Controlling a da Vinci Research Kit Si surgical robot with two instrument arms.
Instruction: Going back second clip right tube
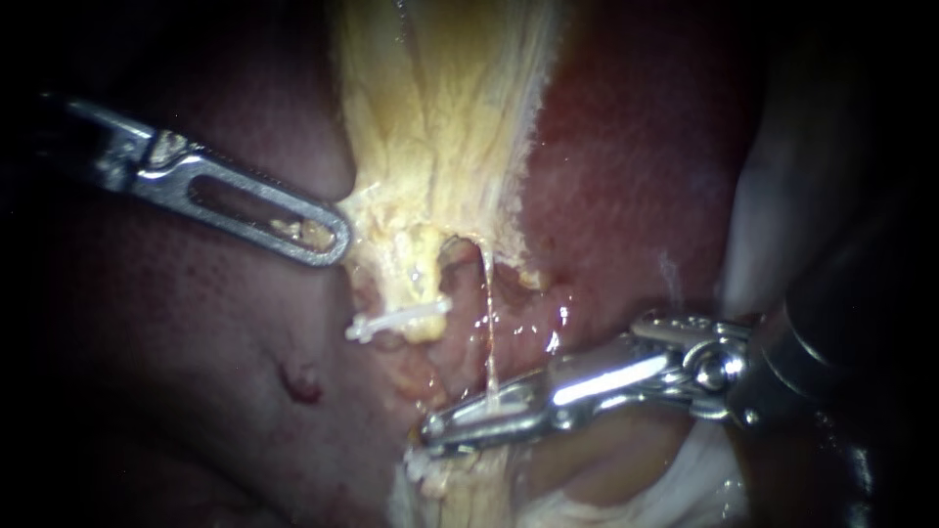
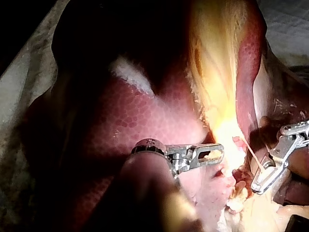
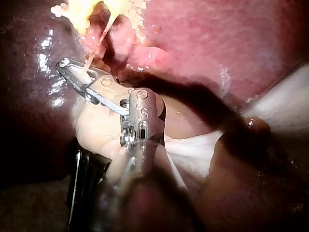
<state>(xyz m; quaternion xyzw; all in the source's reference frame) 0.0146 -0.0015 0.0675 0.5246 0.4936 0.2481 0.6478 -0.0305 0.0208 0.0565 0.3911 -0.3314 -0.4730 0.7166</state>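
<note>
Right instrument (image 1: 437,432), its end effector closed around the thin right tube (image 1: 486,303), seems yet to back away; one clip (image 1: 396,321) shows nearby.

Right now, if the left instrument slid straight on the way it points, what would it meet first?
The left instrument points at the pale yellow tissue just ahead of its tip, above the white clip; it would likely meet that tissue first. Whether they already touch is unclear.

Central spotlight, dark edges, glare on right instrument (image 1: 430,435)
</note>
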